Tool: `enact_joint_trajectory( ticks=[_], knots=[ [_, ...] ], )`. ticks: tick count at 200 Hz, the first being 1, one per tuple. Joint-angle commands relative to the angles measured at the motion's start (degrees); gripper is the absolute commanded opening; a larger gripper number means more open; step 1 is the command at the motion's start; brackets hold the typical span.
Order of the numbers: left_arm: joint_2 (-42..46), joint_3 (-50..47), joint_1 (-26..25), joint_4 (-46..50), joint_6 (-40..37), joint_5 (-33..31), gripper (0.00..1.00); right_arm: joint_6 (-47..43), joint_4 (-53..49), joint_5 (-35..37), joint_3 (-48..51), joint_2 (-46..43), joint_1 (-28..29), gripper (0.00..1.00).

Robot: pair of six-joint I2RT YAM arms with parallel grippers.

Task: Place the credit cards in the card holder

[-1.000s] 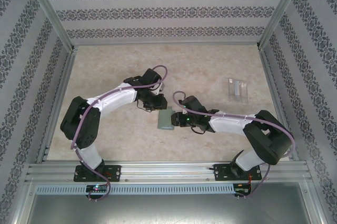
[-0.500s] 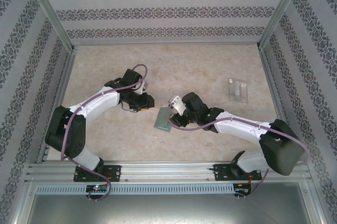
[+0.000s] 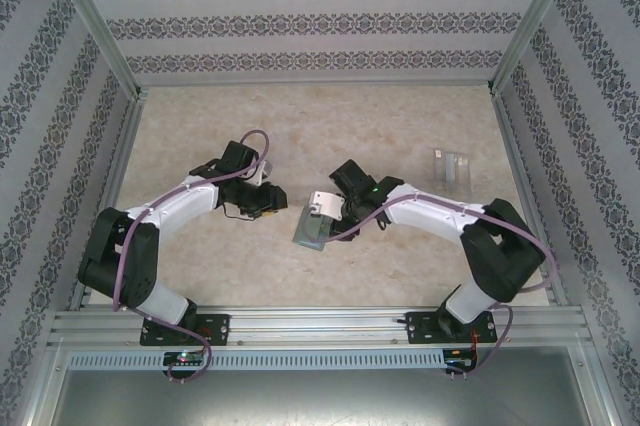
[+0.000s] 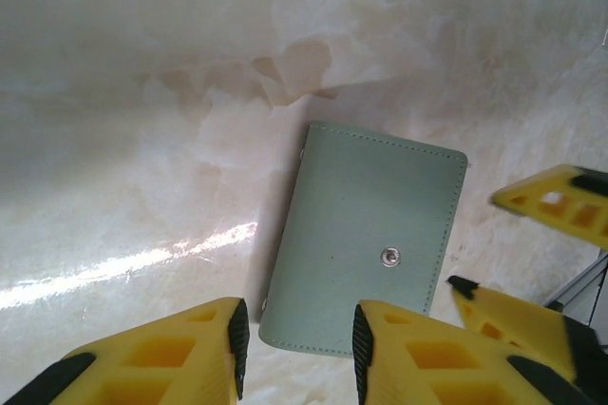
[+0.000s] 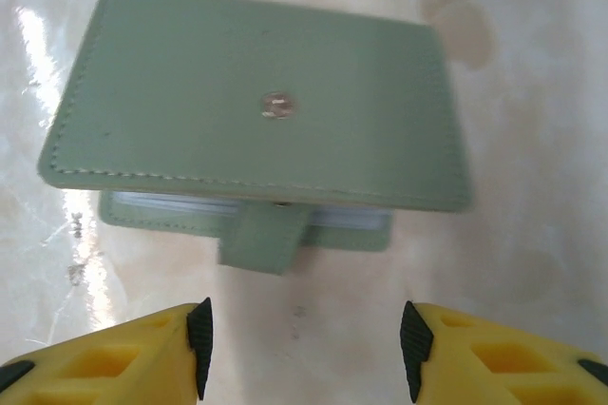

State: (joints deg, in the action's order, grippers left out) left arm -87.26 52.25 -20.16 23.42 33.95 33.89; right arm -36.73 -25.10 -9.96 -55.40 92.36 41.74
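The sage-green card holder (image 3: 309, 231) lies on the table between the two arms, its flap down. In the left wrist view the card holder (image 4: 369, 232) shows a metal snap stud (image 4: 389, 256), and its near edge sits between the tips of my open left gripper (image 4: 296, 348). In the right wrist view the card holder (image 5: 256, 106) gapes slightly, a pale layer showing inside and its loose tab (image 5: 264, 237) pointing at my open right gripper (image 5: 304, 348), which holds nothing. From above, the left gripper (image 3: 276, 203) and right gripper (image 3: 322, 214) flank the case. The pale credit cards (image 3: 452, 168) lie far right.
The right gripper's yellow fingers (image 4: 559, 202) show at the right edge of the left wrist view, close to the case. Aluminium frame posts (image 3: 515, 171) and patterned walls enclose the marbled table (image 3: 330, 126). A rail (image 3: 320, 324) runs along the near edge.
My left arm has drawn back to the left, away from the case. The right gripper has swung up and around to the case's upper right, and the case has tilted slightly.
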Motion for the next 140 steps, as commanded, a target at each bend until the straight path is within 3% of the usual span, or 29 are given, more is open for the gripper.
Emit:
enact_joint_trajectory(
  ticks=[1,79,109,127,140],
  knots=[
    [1.71,-1.64,0.37,-4.34,1.40,0.96,0.37,-4.44,0.23,-5.68,-0.85,2.46,-0.87,0.58],
    [2.18,-4.20,-0.05,-7.69,4.30,0.20,0.37,-5.91,-3.26,-3.11,-8.67,10.91,0.47,0.54],
    [2.34,-4.32,-0.07,-7.04,4.24,-0.45,0.37,-5.98,-3.67,-0.57,-10.34,13.50,0.83,0.41],
    [2.80,-4.87,-0.13,-7.24,4.62,-1.18,0.37,-7.02,-2.39,-0.24,-10.11,13.56,0.76,0.39],
    [2.80,-4.85,-0.09,-7.10,4.91,-1.30,0.37,-7.17,-1.56,-0.66,-10.00,13.26,0.20,0.27]
  ],
)
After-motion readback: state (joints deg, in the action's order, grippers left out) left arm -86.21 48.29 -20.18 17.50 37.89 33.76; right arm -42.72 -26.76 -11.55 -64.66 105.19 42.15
